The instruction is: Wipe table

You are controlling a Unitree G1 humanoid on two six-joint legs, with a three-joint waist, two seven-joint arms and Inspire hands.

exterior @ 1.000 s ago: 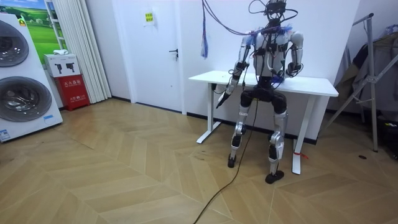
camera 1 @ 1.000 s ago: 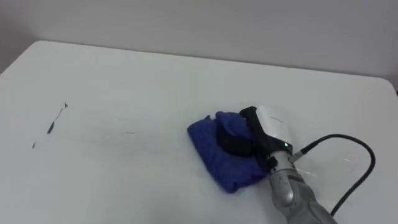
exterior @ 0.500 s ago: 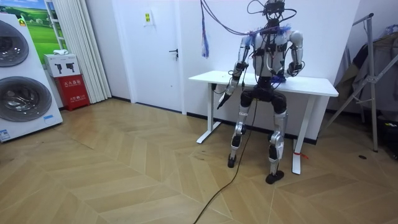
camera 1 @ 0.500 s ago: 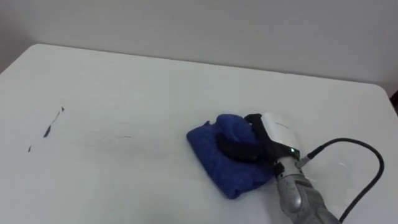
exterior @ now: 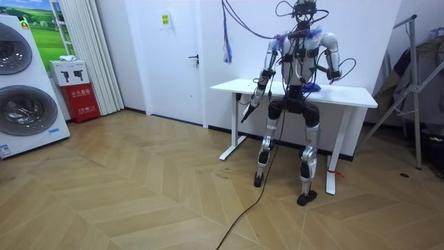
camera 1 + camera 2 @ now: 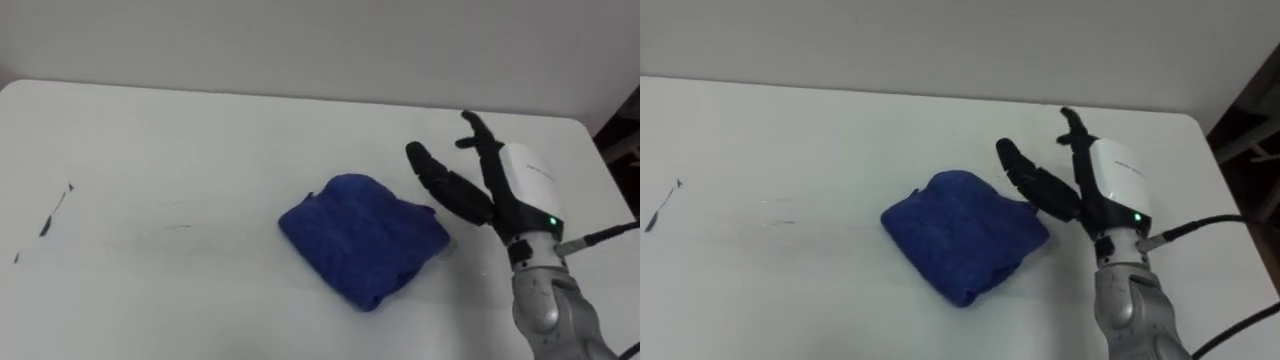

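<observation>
While your right hand [image 6: 492,195] sits just to the right of the blue cloth [image 6: 362,238], its fingers [image 6: 440,182] are spread and straight and grip nothing. Its white back is turned away from the cloth. The dark fingertips point past the cloth toward the surface's far edge, and you can tell from either eye view that they do not touch the cloth.

The cloth lies folded in a flat pad on the white surface [image 6: 200,130], free of either hand and nearer the right end than the left. Well to the cloth's left, near the surface's far left end, you can see a few thin dark marks [image 6: 50,213]. A faint smear lies between those marks and the cloth.

In the room view your robot stands upright at the long side of the surface, with the cloth in front of its right side. Your left hand [image 5: 245,111] hangs well to the cloth's left and lower, in front of the near long side of the surface. Far from the cloth, at the room view's left, stand two stacked washing machines [image 5: 21,90], with a white door [image 5: 173,55] between them and the cloth.
</observation>
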